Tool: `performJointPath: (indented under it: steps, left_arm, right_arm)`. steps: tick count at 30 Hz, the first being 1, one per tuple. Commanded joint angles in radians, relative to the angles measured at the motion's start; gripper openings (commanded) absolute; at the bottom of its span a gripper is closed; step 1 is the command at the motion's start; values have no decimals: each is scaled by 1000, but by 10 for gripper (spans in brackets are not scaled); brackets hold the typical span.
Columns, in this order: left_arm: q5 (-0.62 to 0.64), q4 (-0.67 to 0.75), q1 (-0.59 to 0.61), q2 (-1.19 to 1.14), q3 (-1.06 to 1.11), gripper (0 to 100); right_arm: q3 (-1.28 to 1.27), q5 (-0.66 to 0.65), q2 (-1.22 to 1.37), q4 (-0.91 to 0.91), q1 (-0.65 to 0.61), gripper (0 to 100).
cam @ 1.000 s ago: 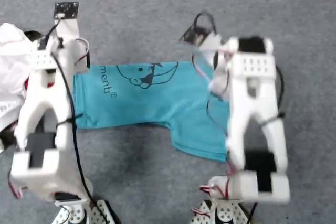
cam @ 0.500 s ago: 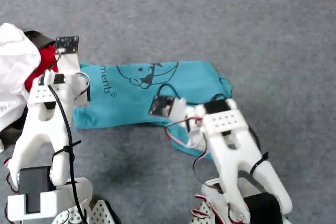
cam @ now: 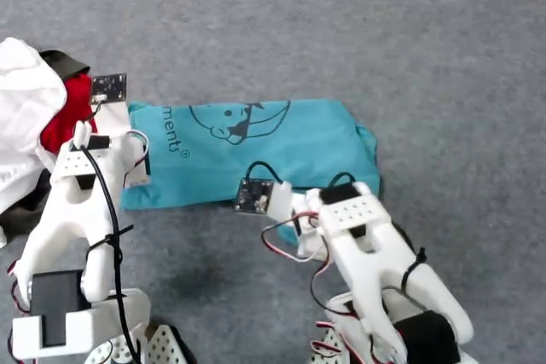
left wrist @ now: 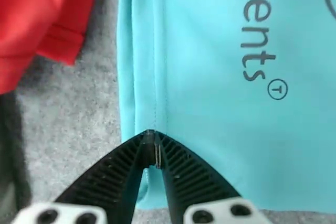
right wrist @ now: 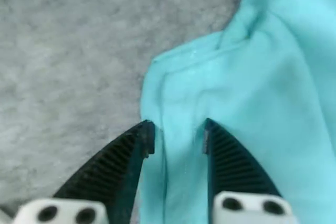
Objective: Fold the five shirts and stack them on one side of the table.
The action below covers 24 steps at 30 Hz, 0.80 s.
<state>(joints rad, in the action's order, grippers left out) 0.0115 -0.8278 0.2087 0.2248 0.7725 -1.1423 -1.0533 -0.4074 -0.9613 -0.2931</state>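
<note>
— How did the shirt look?

— The turquoise fabric shirt, printed with a dark line drawing and lettering, lay folded into a broad band across the middle of the grey felt-covered desk, print side up. The end nearer the right arm was rumpled, and a flap of cloth stuck out toward the arms' bases.

— What lay near it?

— A red cloth garment lay just beside its other end. It rested against a heap of white cloth at the desk's edge.

— And the arms?

— The left gripper sat low over the hemmed end, near the red garment. Its fingers were pressed together, just above the doubled hem. The right gripper pointed down at the shirt's near edge with its fingers spread. A raised fold of the shirt lay between them, and bare desk showed just beside one finger.
</note>
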Motion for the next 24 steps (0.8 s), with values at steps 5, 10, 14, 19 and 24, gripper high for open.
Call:
performJointPath:
  steps: [5,10,14,19,24]
  left_arm:
    - [9,31,7,35,10,30]
    - [9,31,7,40,8,29]
    - [9,31,7,38,7,29]
    - [9,31,1,37,1,29]
    - [9,75,1,35,31,29]
  right_arm:
    - [44,-15,85,17,17,11]
    - [133,-12,91,-26,74,13]
    - [386,-17,96,-247,147,13]
    - [760,-18,265,-460,153,13]
    - [1191,-75,591,-601,155,13]
